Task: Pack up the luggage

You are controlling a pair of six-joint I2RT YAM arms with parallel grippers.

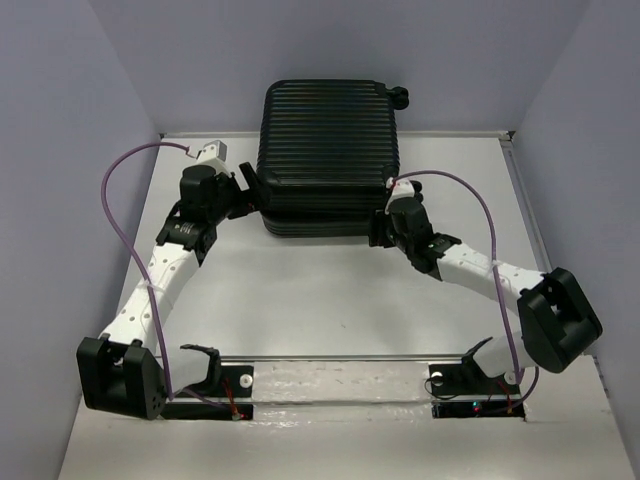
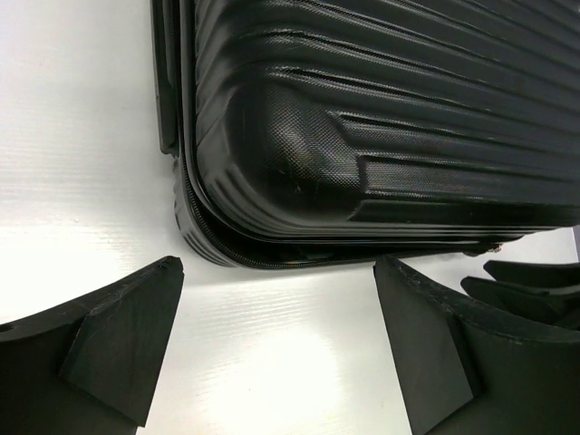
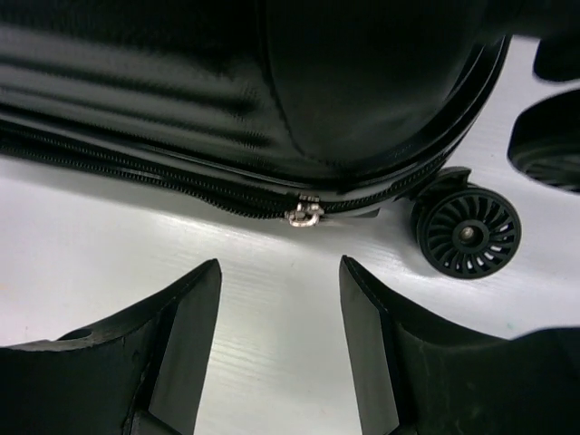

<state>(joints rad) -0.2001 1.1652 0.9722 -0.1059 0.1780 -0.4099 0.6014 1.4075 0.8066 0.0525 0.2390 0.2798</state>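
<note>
The luggage [image 1: 328, 155], a black ribbed hard-shell suitcase, lies flat and closed at the back of the white table. My left gripper [image 1: 243, 190] stands open at its near left corner [image 2: 299, 154], jaws wide apart over bare table, touching nothing. At the suitcase's near right corner my right gripper [image 1: 385, 228] is open, nothing between its fingers. Just ahead of those fingers lies a silver zipper pull [image 3: 304, 213] on the zipper line, with a caster wheel [image 3: 467, 234] to its right.
Another caster wheel [image 1: 400, 97] sticks out at the suitcase's far right corner. White walls enclose the table [image 1: 320, 300] on three sides. Purple cables loop from both arms. A metal rail [image 1: 330, 380] with the arm bases runs along the near edge.
</note>
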